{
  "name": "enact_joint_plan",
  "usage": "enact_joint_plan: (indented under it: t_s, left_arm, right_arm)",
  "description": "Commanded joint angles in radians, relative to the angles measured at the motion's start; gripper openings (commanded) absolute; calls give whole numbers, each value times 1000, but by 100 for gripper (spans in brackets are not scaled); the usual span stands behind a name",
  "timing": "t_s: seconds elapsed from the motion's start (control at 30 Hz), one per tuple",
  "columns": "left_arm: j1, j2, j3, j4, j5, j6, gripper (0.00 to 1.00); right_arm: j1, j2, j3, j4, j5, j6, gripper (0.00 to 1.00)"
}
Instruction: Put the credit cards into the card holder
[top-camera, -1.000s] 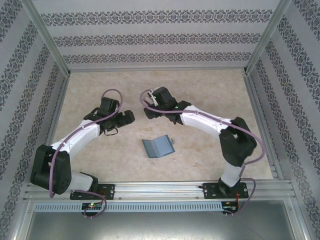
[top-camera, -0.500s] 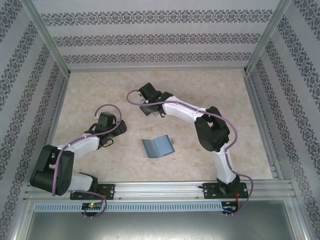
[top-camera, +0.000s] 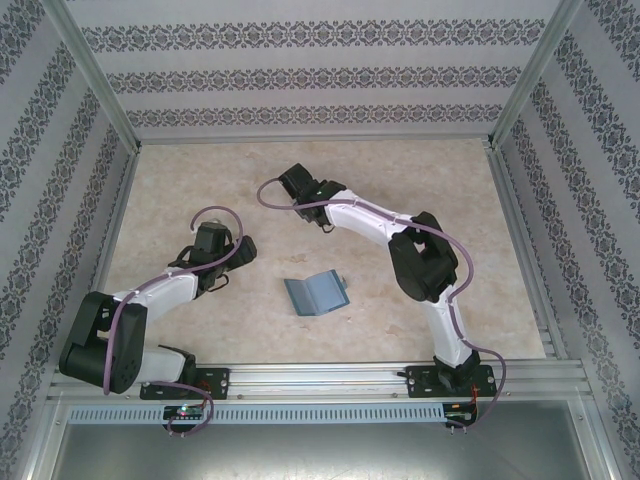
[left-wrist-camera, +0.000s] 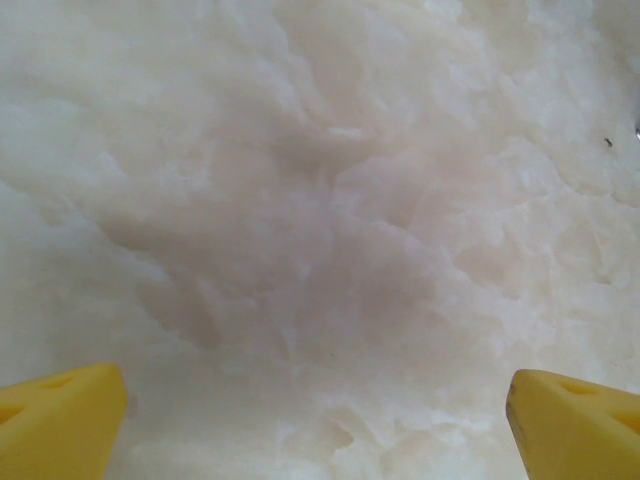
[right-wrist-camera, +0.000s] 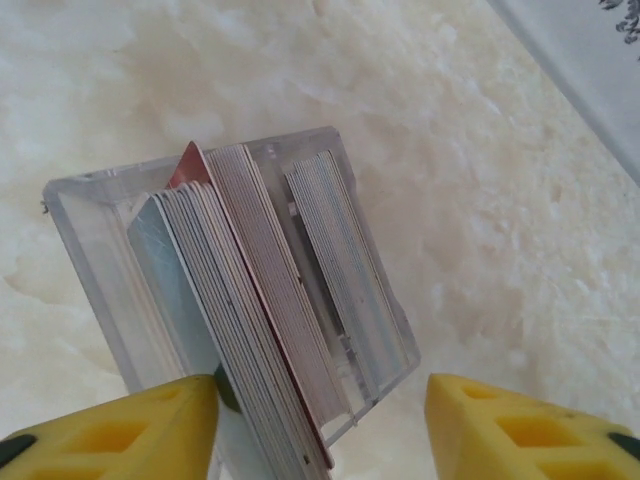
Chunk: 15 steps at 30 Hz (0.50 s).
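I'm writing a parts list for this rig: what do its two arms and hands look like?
The left arm and right arm have white shells, black joints and black bases, with a purple cable looped along each. The left hand and right hand have yellow fingers.

Open surface, two low obstacles
Table (top-camera: 450, 200) bare along left, right and near edges; card holder (top-camera: 316, 294) mid-table; clear card box (right-wrist-camera: 100, 230) under right gripper (right-wrist-camera: 320, 400), farther back.
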Motion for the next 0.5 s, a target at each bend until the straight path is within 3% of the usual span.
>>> enact_joint_plan:
  t_s: [0.0,0.13,0.37,0.47]
  left_arm:
    - [0,15,22,15,12,26,98]
    - [0,28,29,28,68,41,98]
    - [0,87,58,23,111,49,98]
    - [0,126,72,28,137,57,98]
  right_arm:
    - [-18,-17,29,-23,28,-20,54]
    - [-18,-19,26,-2,23,-59,49]
    - [-16,-10,57,-44,-38,-72,18]
    - [-12,-40,48,-57,-72,-56,13]
